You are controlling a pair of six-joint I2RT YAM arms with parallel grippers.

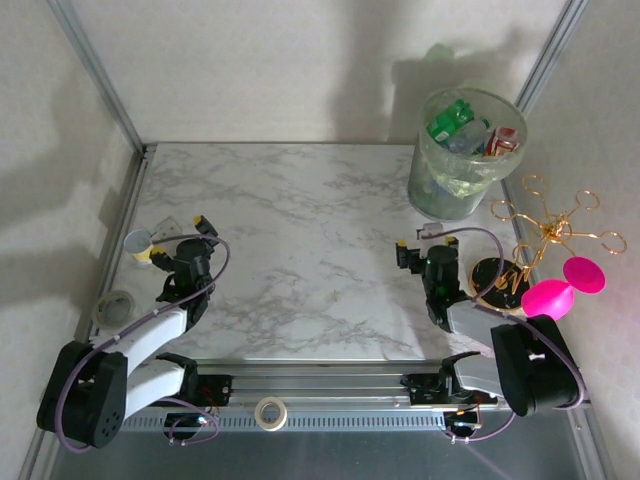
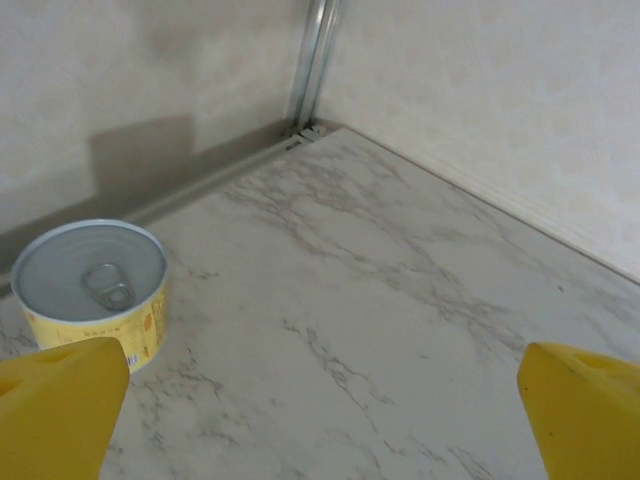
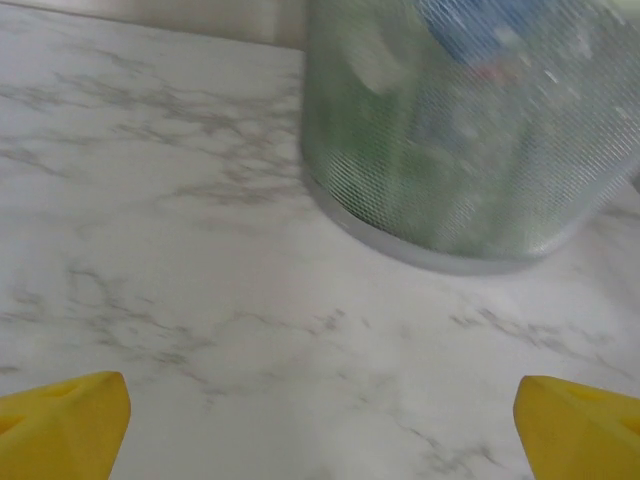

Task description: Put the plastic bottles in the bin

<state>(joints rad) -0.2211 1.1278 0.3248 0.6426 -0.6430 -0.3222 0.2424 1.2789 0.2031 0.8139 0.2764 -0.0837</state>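
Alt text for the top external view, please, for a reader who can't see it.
A translucent bin at the far right of a marble table holds the plastic bottles, green, blue and red-labelled. Both arms sit near the front edge, the left gripper open beside a small can, the right gripper open and pointing toward the bin.

both arms (image 1: 150,335) are black with silver-white links, looping purplish cables (image 1: 226,258) and yellow end effector fingertips (image 2: 60,405).
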